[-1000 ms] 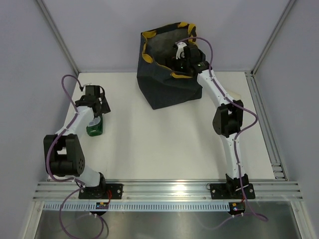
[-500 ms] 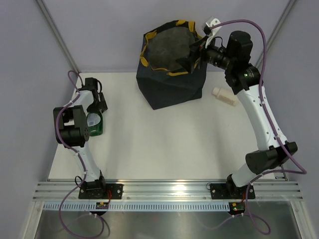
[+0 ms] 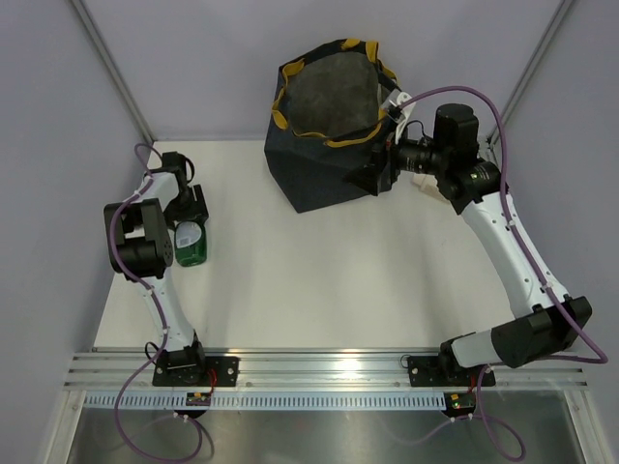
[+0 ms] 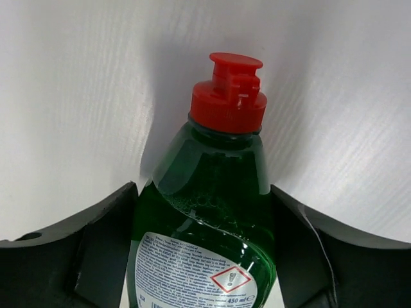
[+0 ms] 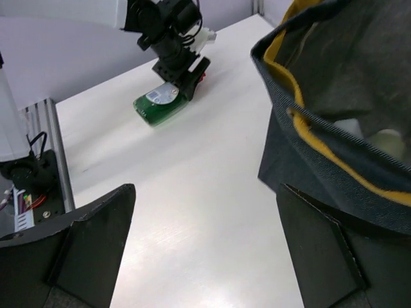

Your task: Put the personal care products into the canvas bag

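1. My L gripper (image 4: 204,192) grips a green bottle (image 4: 205,250). The black fingers (image 4: 96,250) press flat against both its flanks, no gap showing on either side in the wrist view.
2. The bottle lies on its side on the white table (image 3: 290,280), right between my L fingers. Its red cap (image 4: 229,96) pokes out ahead of the fingertips, and the label end sits back toward the wrist.
3. Label faces up at my L cam: small print, a hazard diamond and a vol. mark.
4. My R gripper (image 5: 207,189) is spread wide w/ nothing between the fingers, only bare tabletop below.
5. The canvas bag (image 3: 319,169) stands upright, just beside my R gripper. In the wrist view its navy wall is close to the R-hand finger. Whether they touch, I can't tell.
6. Its mustard-yellow rim (image 5: 308,138) runs just above that finger. The mouth gapes open and grey lining shows inside.
7. Past the rim, down in the bag, sit pale rounded items (image 5: 385,142). They are partly hidden, too little on show to say which products they are.
8. From my R tool the green bottle and L gripper are well apart, far ahead across the table. From my L tool the bag is out of frame.
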`<state>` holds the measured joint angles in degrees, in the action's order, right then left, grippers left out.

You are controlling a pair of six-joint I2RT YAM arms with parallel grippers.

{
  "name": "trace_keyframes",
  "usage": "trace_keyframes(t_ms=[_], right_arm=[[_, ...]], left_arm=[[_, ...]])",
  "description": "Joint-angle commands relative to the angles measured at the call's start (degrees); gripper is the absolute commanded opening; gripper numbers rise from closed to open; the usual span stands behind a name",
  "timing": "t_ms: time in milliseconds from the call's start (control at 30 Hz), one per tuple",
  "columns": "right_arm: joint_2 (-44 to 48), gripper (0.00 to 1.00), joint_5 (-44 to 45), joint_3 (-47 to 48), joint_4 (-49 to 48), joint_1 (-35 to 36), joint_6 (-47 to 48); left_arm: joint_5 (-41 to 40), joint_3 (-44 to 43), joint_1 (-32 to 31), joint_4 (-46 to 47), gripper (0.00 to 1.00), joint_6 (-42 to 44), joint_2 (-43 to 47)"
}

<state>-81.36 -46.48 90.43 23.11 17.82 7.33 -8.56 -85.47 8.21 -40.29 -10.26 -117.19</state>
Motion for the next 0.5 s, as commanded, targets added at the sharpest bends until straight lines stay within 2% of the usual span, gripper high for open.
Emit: trace_keyframes(t_ms=[0, 33, 100, 133, 167, 200, 267, 367, 467], right_arm=[[4.8, 0.99, -4.49, -1.57, 0.79, -0.25, 1.37], [4.98, 0.99, -5.45, -2.27, 1.4, -0.16, 2.5], [5.69, 1.0, -9.66, -2.72, 4.03, -0.25, 4.08], [5.78, 1.0, -11.51, -2.81, 5.44, -0.25, 6.53], [5.78, 1.0, -14.05, -3.07, 6.76, 0.1, 7.16], [5.78, 0.99, -14.34, -3.33, 9.03, 0.45, 7.69], [5.25, 0.97, -12.77, -4.03, 11.68, 1.77, 9.71], [3.94, 0.95, -6.53, -6.58, 14.06, 8.07, 9.19], [0.87, 0.94, -0.73, -10.53, 10.31, 13.09, 4.46]], left_arm=[[8.55, 0.56, 0.14, -3.83, 0.6, 0.33, 0.55], [10.73, 1.09, 0.06, -3.57, 0.48, 0.33, 0.9], [16.97, 3.1, 0.06, -1.99, 0.34, -0.11, 2.48], [19.17, 3.81, 0.05, -1.46, 0.24, -0.46, 3.01], [21.89, 4.52, 0.14, -0.93, 0.19, -1.42, 4.15], [27.31, 5.39, 0.06, -0.23, 0.15, -2.12, 4.68], [32.7, 8.21, -0.03, 2.4, 0.07, -3.79, 5.65], [43.85, 13.13, -0.3, 6.97, 0.06, -8.79, 7.93], [50.45, 19.1, -1.0, 15.03, 0.06, -13.79, 10.48]])
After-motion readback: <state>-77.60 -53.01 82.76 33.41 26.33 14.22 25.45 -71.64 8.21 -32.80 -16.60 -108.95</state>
